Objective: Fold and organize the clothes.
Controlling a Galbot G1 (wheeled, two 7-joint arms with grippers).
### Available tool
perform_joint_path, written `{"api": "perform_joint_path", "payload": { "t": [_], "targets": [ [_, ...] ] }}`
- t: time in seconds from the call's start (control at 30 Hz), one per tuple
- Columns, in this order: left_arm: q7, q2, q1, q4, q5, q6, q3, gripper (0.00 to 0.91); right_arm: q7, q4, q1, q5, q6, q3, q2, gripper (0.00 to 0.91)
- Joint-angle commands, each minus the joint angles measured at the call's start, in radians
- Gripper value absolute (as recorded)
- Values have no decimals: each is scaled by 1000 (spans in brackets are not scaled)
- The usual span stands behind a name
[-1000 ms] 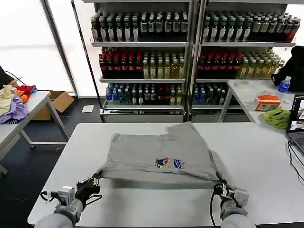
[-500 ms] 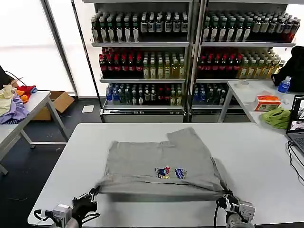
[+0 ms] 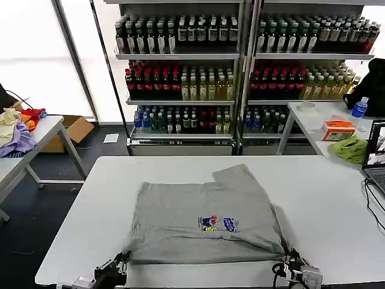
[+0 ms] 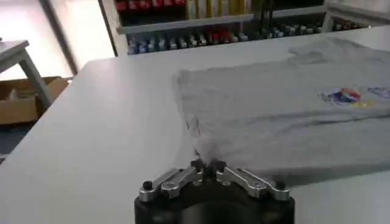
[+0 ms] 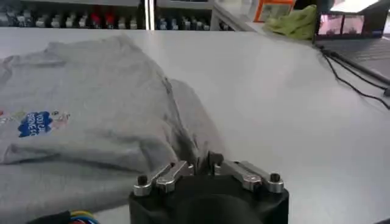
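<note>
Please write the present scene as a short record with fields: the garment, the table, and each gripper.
garment: grey T-shirt, lying partly folded, chest print facing up
table: white table, T-shirt near its front edge
left gripper: shut on the T-shirt's near left corner, at the front edge
right gripper: shut on the T-shirt's near right corner, at the front edge

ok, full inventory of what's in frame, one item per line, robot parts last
T-shirt: one, light grey with small red/blue print, spread on the white table.
White table: one, under the shirt.
Bottle shelves: two racks, mixed dark, red, yellow-green bottles, behind the table.
Garment pile: lilac, yellow, red, side table far left.
Green cloth: one, right side table.
Orange box: one, by the green cloth.
Left end effector: shut on the shirt's near left corner.
Right end effector: shut on the shirt's near right corner.
</note>
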Motion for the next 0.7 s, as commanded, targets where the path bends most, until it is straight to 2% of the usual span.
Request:
{"api": "perform_joint_path", "payload": {
  "t": [0.03,0.27,0.7],
  "targets": [
    [-4,-35,30,-41,27,6,4,907,-19,31,-27,-60,0,-7,-4,907],
    [-4,-35,23,-50,17,8,-7,907,-24,56,-52,-86,0,-37,-17,907],
    [-5,-48,29,-93,-6,14,-49,907,-51,5,59,-107,-3,-45,-2,907]
  ]
}}
